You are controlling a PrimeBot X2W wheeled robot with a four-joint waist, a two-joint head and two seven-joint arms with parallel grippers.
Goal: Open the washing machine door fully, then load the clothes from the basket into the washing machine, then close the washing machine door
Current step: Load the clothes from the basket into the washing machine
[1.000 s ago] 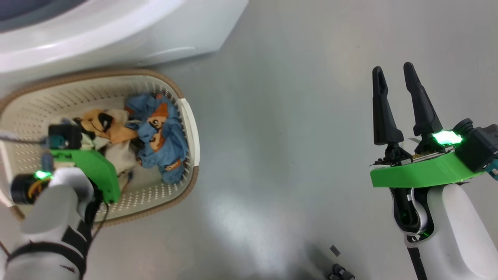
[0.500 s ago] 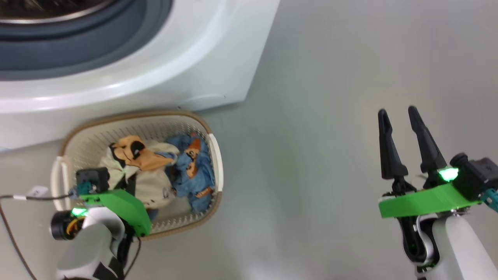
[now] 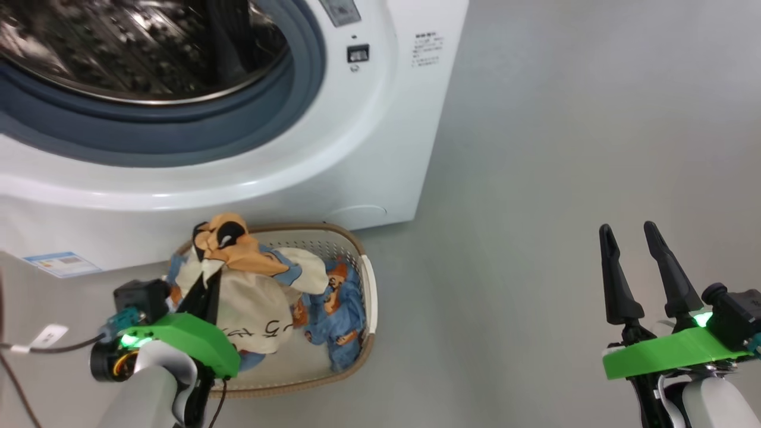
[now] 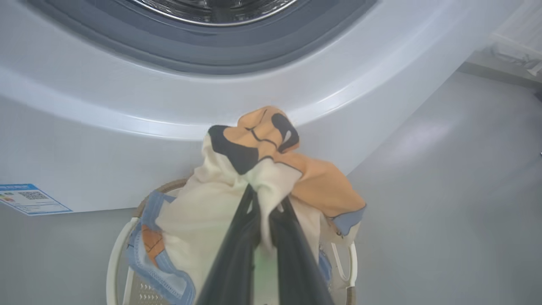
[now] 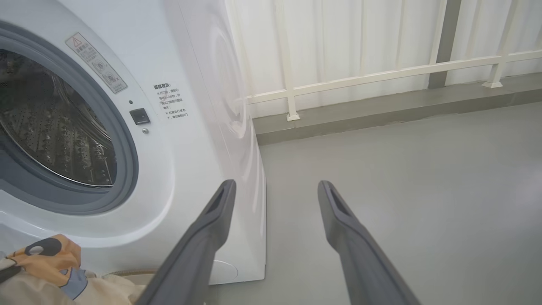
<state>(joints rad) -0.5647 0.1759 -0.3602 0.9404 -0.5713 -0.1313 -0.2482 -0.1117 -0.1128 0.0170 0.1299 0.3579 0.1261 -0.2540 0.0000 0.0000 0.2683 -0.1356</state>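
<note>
Clothes [image 3: 336,303]: one cream piece [image 3: 261,303] pinched in left gripper [image 4: 260,203] over basket [image 3: 352,239], right gripper [image 3: 627,227] spread empty, washing machine [image 3: 368,137] open, rest pending

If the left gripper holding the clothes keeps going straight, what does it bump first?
Probably the white front of the washing machine, just under its round opening; the left gripper points there, though depth is unclear.
</note>
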